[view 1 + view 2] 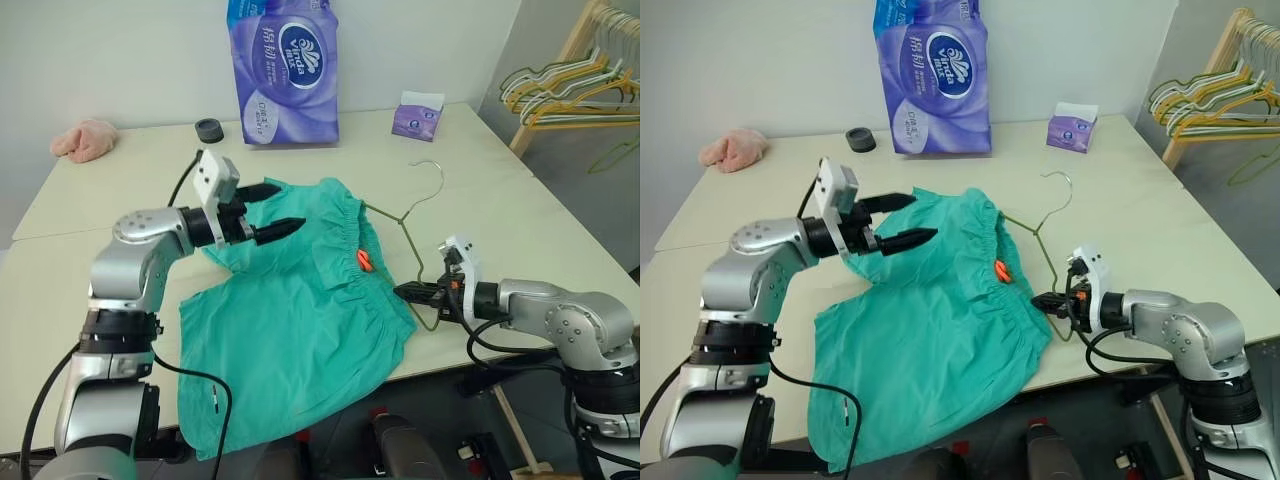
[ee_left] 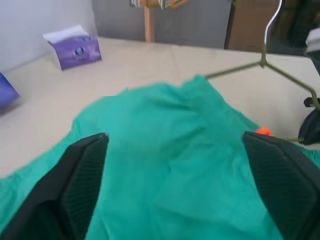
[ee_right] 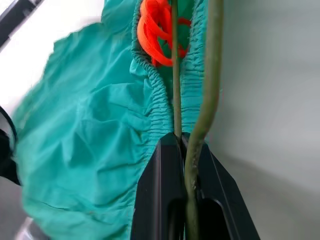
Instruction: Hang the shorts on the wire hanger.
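Note:
The teal shorts (image 1: 290, 330) lie spread on the table (image 1: 520, 210), their lower part hanging over its front edge. An orange cord (image 1: 362, 261) shows at the gathered waistband. The olive wire hanger (image 1: 412, 245) lies at the waistband's right, hook (image 1: 432, 172) pointing away from me, and its left arm disappears under the fabric. My right gripper (image 1: 405, 293) is shut on the hanger's near corner (image 3: 192, 135). Above the far left part of the shorts (image 2: 170, 130), my left gripper (image 1: 293, 204) hovers open, with nothing between its fingers (image 2: 80, 180).
A large purple tissue pack (image 1: 285, 65), a small purple tissue box (image 1: 418, 115) and a black round lid (image 1: 209, 129) stand at the back of the table. A pink cloth lump (image 1: 85, 139) lies back left. A wooden rack with several hangers (image 1: 570, 85) stands beyond the right edge.

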